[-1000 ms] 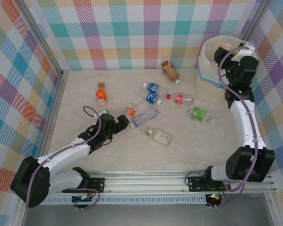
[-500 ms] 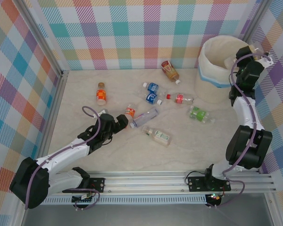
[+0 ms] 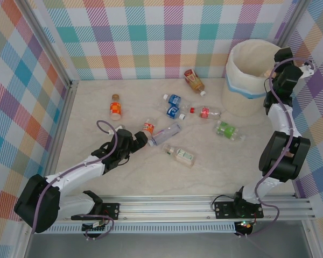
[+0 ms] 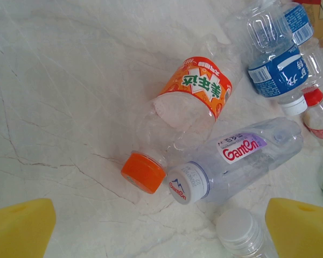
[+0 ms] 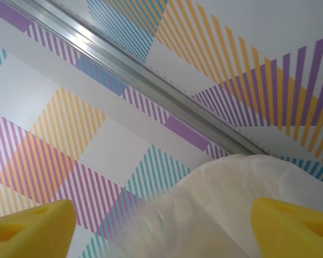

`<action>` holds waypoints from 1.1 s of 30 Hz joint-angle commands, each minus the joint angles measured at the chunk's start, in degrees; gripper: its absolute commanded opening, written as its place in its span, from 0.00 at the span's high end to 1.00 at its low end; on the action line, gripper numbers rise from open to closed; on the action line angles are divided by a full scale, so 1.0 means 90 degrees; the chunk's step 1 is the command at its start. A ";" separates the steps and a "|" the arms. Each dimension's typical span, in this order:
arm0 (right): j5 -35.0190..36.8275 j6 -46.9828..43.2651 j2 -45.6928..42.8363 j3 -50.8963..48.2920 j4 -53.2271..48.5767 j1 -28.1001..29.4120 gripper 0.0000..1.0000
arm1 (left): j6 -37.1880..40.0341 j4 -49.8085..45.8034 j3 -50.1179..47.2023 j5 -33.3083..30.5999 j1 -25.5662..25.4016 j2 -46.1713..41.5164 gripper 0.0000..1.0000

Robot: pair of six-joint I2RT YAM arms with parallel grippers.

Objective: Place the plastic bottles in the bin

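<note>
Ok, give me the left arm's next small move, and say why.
Probably ease the left gripper forward and slightly left, then close on the orange-capped bottle. Its jaws stand open just short of that cap, and the clear Ganten bottle lies right beside it, so centring first should avoid catching both.

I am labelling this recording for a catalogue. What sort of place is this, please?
Most likely a robot test cell in a lab, not a home. Checked panels in a metal frame wall in the table, and both arms are bolted to an aluminium rail at its near edge.
</note>
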 commanded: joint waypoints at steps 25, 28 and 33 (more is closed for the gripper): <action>-0.2076 -0.1535 -0.1680 -0.0302 -0.2275 0.0085 0.00 | 0.1086 -0.1001 0.0872 0.0167 0.0169 0.0579 0.00; -0.2700 -0.1812 -0.1997 -0.0415 -0.2802 0.0159 0.00 | 0.1174 -0.1099 0.1146 0.0302 0.0198 0.0973 0.00; -0.3601 -0.2336 -0.2448 -0.0626 -0.3667 0.0499 0.00 | 0.1259 -0.1072 0.1527 0.0626 0.0266 0.1644 0.00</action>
